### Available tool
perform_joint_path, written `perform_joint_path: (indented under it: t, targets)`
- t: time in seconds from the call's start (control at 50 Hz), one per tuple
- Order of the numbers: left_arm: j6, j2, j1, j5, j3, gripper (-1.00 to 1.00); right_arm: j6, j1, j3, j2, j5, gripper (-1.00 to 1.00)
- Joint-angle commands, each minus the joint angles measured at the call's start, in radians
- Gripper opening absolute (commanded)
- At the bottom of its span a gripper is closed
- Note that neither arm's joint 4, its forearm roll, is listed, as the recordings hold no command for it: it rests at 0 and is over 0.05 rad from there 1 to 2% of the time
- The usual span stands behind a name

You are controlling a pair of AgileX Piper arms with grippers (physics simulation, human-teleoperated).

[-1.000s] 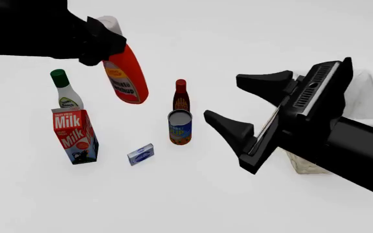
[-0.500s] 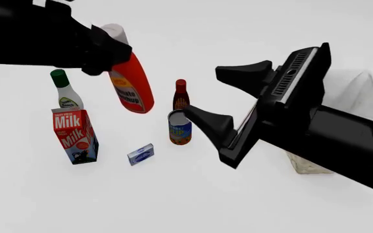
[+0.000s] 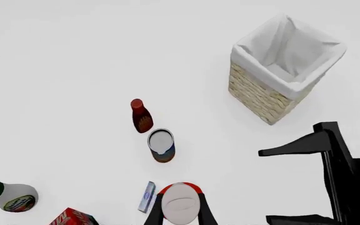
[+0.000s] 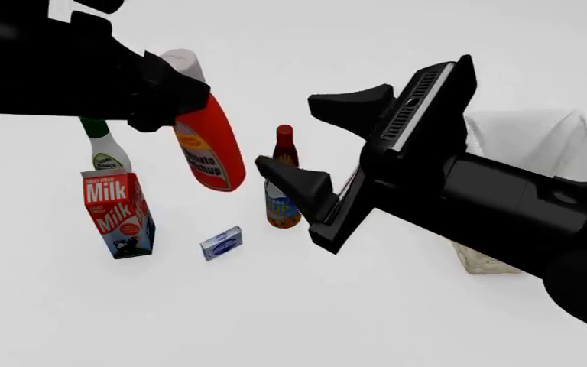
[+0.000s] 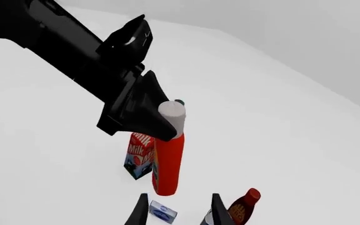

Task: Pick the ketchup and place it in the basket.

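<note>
The ketchup (image 4: 210, 149), a bright red bottle with a pale cap, hangs tilted above the table. My left gripper (image 4: 179, 90) is shut on its neck just under the cap. The left wrist view looks straight down on the cap of the ketchup (image 3: 181, 204), held between the two fingers. My right gripper (image 4: 290, 138) is open, its fingertips just right of the bottle's body and apart from it. In the right wrist view the ketchup (image 5: 167, 164) hangs beyond the open right gripper (image 5: 178, 197). The basket (image 4: 538, 126) stands at the right, mostly hidden by the right arm, and shows empty in the left wrist view (image 3: 255, 91).
On the table under the bottle stand a milk carton (image 4: 117, 214), a white bottle with a green cap (image 4: 101, 149), a slim dark red bottle (image 4: 285, 145), a can (image 4: 281, 208) and a small blue box (image 4: 221, 243).
My right gripper has swung left and up, from beside the basket to close by the ketchup. The left gripper has drifted slightly right with the bottle.
</note>
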Motion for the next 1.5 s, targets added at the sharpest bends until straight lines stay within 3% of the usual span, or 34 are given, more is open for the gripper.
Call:
perform_joint_path:
  t: [0.02,0.42,0.74,1.5]
  targets:
    - [0.0,-0.017,-0.017,0.016,-0.002,-1.0,-0.003,0.009,-0.008,0.042,-0.036,1.0]
    - [-0.003,-0.024,-0.025,0.03,0.0,-1.0,0.037,0.047,0.021,0.077,-0.134,1.0]
    - [-0.011,-0.018,-0.037,0.028,0.002,-1.0,0.06,0.021,0.01,0.151,-0.213,1.0]
    - [-0.022,-0.025,-0.047,0.057,-0.018,-1.0,0.103,0.061,-0.005,0.247,-0.288,1.0]
